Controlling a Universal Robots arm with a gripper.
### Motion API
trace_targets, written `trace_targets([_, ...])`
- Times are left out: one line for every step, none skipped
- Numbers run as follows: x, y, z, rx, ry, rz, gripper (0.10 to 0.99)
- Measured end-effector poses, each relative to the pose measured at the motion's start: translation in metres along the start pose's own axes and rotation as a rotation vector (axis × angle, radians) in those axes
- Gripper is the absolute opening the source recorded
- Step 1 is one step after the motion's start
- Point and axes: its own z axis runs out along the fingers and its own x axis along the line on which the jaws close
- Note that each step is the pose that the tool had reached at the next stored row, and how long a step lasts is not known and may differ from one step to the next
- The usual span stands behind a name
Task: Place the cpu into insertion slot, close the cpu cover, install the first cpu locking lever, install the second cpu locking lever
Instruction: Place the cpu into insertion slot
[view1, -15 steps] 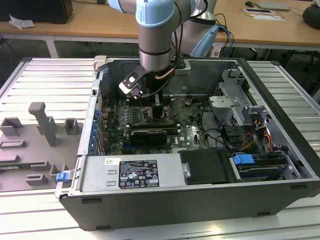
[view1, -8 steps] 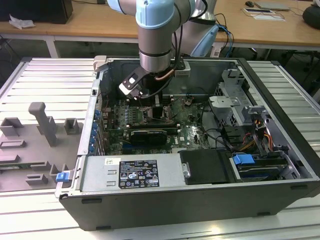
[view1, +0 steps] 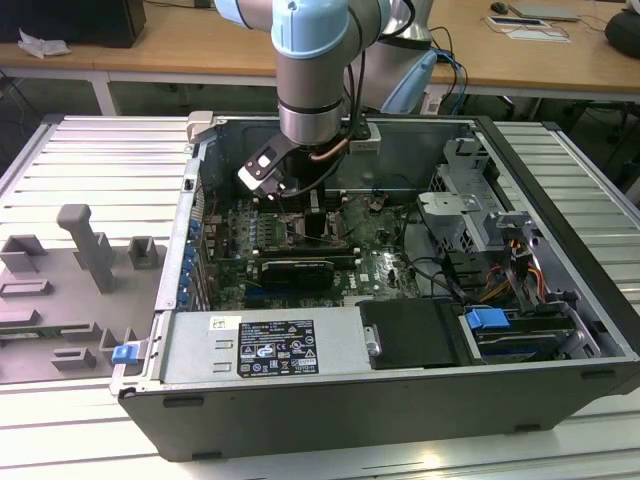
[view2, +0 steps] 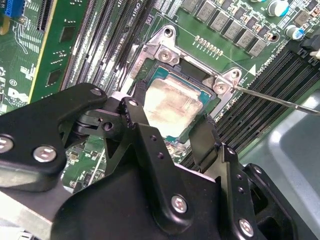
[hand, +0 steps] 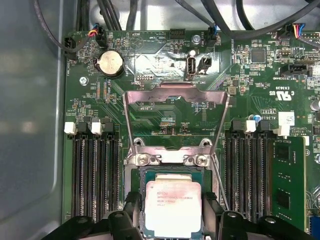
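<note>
Before you, an open computer case on a slatted metal table, grey fixture blocks at the exterior view's left, a labelled power supply at its lower middle, wooden desks across its top, a coin cell battery and black memory slots in the first wrist view

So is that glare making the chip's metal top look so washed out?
Likely yes: in the first wrist view the chip reflects light, so its print looks faint; in the second wrist view it glows cream; in the exterior view a bright patch on the arm burns white.
</note>
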Motion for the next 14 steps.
trace_targets([0.0000,0.0001,-0.0009,0.000,0.0002,0.000,0.612])
trace_targets([0.0001,0.0002,-0.0032,0.000,0.0002,0.000,0.612])
trace_targets([0.0001,0.0003,-0.0050,0.000,0.0001,0.000,0.612])
trace_targets([0.0001,0.0005,-0.0071,0.000,0.0002,0.000,0.612])
trace_targets([0.0002,0.0005,-0.0084,0.000,0.0002,0.000,0.612])
trace_targets([0.0002,0.0007,-0.0106,0.000,0.0002,0.000,0.600])
trace_targets([0.0002,0.0008,-0.0119,0.000,0.0002,0.000,0.467])
trace_targets([0.0003,0.0009,-0.0130,0.000,0.0001,0.000,0.408])
trace_targets([0.0003,0.0011,-0.0143,0.001,0.0001,0.000,0.349])
trace_targets([0.0003,0.0011,-0.0149,0.001,-0.0001,0.000,0.227])
trace_targets([0.0003,0.0012,-0.0157,0.001,-0.0003,0.000,0.227])
trace_targets([0.0003,0.0013,-0.0167,0.001,-0.0004,0.000,0.106])
trace_targets([0.0004,0.0013,-0.0176,0.001,-0.0004,0.000,0.106])
trace_targets([0.0004,0.0014,-0.0189,0.001,-0.0004,0.000,0.106])
